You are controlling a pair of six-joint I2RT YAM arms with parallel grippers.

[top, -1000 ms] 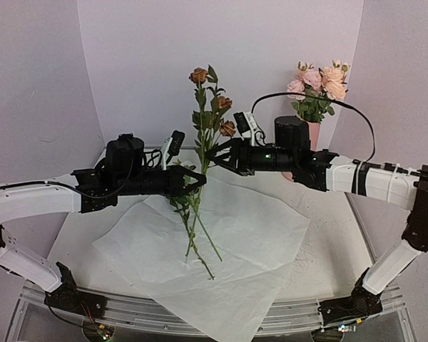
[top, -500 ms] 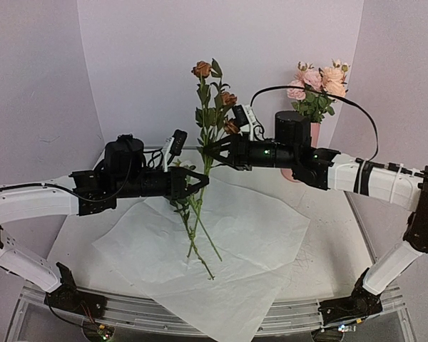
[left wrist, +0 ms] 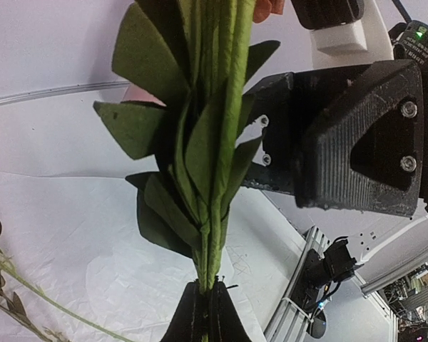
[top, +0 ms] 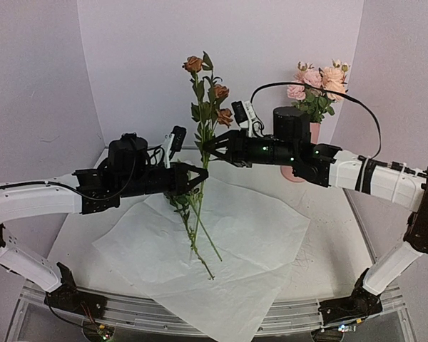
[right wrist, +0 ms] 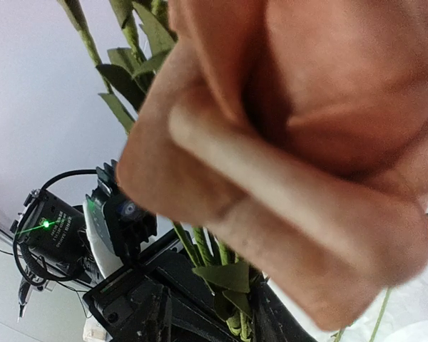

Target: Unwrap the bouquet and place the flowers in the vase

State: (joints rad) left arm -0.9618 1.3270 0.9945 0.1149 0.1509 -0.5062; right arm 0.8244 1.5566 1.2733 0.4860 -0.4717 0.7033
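- Nearby, pink roses [top: 317,77] fill the vase [top: 314,132], half hidden behind the right arm [top: 357,174].
- Left gripper [top: 199,179] pinches the flowers [top: 203,107] by the stems; right gripper [top: 206,144] flanks them higher, grip unclear.
- Paper [top: 257,228] overhangs the table [top: 78,228] at its near edge.

Both arms reaching inward, left gripper [top: 197,180] pinched tight on the flowers [top: 202,114] (low on stems), right gripper [top: 205,145] just above, closure unclear.

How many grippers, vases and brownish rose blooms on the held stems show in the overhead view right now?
Grippers: 2 (left gripper, right gripper)
Vase: 1
Brownish blooms: 3
Total: 6
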